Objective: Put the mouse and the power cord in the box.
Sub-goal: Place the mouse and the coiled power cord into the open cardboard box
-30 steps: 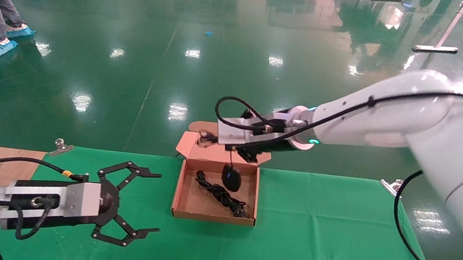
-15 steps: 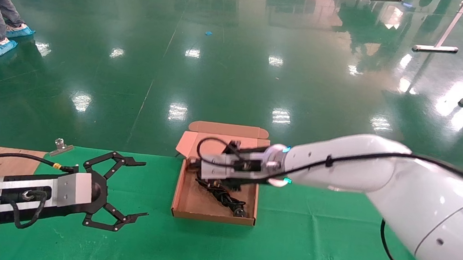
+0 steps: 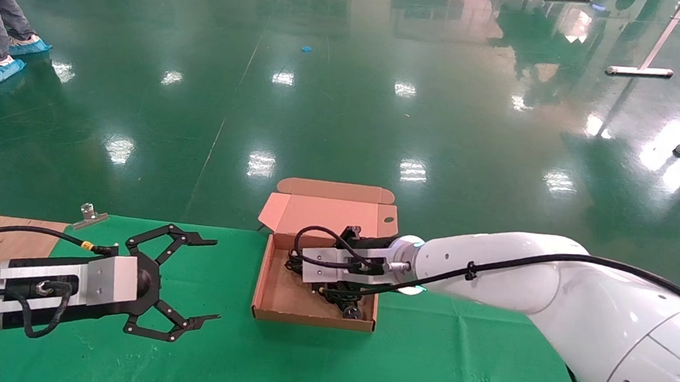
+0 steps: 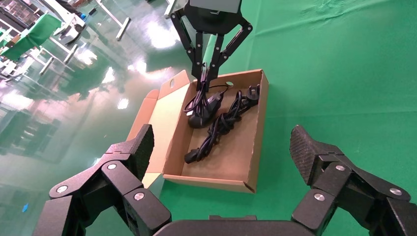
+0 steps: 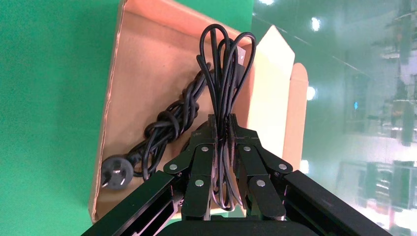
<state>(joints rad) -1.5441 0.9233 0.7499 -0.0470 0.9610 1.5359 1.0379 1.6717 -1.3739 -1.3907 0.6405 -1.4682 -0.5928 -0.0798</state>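
Right pincer (image 5: pixel 222 129) clamped on a thin black looped mouse cable (image 5: pixel 227 64) over the shallow brown cardboard box (image 5: pixel 129 64).

A thick, knotted black power cord (image 5: pixel 169 123) lies on the box floor beside the pincer, its round plug (image 5: pixel 117 173) near one wall. The pale hinged lid (image 5: pixel 269 93) stands open, with green-covered tabletop (image 5: pixel 49 98) alongside.

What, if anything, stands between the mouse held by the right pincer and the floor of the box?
Nothing visible. The right pincer grips the mouse's thin cable; the mouse is already down inside the box, beside the power cord.
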